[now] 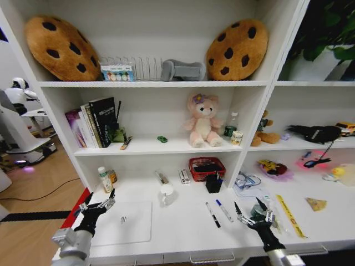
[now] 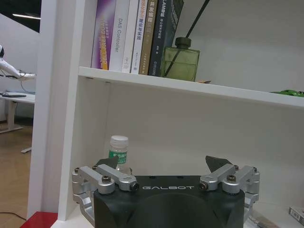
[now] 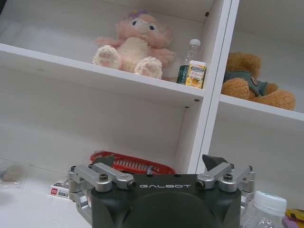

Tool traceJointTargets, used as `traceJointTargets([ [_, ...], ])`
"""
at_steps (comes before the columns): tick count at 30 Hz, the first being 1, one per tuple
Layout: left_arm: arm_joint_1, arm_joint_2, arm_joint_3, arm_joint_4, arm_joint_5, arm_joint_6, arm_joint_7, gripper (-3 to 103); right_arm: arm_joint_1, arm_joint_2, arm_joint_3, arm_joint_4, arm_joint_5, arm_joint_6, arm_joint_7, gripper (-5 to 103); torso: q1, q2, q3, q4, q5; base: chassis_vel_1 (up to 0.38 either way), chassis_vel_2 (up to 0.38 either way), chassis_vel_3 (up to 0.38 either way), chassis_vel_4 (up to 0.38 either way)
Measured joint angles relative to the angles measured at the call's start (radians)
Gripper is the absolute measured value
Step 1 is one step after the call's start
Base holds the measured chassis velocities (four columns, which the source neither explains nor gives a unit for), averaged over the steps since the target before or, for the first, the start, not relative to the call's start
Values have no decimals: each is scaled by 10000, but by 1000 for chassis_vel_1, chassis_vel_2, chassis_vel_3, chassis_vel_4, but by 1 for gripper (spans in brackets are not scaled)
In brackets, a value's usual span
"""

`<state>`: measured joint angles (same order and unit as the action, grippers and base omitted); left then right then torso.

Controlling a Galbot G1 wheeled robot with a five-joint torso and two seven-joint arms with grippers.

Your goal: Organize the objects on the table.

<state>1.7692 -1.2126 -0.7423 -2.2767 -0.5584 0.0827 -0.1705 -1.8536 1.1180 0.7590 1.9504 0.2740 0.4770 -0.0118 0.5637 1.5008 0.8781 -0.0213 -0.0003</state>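
On the long white table (image 1: 183, 227) a flat white board lies at the front left. My left gripper (image 1: 101, 198) hovers open over its left edge. A black-capped and a blue-capped marker pen (image 1: 212, 215) (image 1: 224, 210) lie side by side at the front centre, and my right gripper (image 1: 249, 208) hangs open just to their right. A white mug (image 1: 166, 194) and a black pen cup (image 1: 213, 183) stand farther back. The tiny green toy car (image 1: 162, 139) (image 2: 289, 93) rests on the shelf above. Both wrist views show spread, empty fingers: left gripper (image 2: 163, 164), right gripper (image 3: 159, 160).
A red basket (image 1: 206, 165), a small box (image 1: 184, 176) and a white bottle (image 1: 102, 178) stand along the table's back. A yellow ruler (image 1: 289, 215) lies right of my right gripper. Shelves above hold books (image 1: 91, 123), a pink plush (image 1: 203, 119) and cookie cushions (image 1: 55, 45).
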Motion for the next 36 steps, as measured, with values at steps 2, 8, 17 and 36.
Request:
traceJointTargets([
  [2, 5, -8, -2, 0, -1, 0, -2, 100, -3, 3, -4, 0, 0, -2, -8, 100, 0, 0, 0, 1, 0, 0, 0, 0, 0],
  [8, 11, -92, 7, 0, 5, 0, -6, 100, -7, -22, -7, 20, 37, -23, -29, 100, 0, 0, 0, -1, 4, 0, 0, 0, 0],
  [17, 37, -199, 47, -10, 64, 0, -10, 100, 4, -66, -10, 50, 110, -29, -37, 100, 0, 0, 0, -1, 3, -61, -69, 59, 58],
  [36, 99, -303, 225, 30, 256, -24, -15, 100, 235, -684, -1544, 1906, -688, -3171, 1505, 100, -1, 0, 0, 0, 1, -33, -27, 35, 29],
])
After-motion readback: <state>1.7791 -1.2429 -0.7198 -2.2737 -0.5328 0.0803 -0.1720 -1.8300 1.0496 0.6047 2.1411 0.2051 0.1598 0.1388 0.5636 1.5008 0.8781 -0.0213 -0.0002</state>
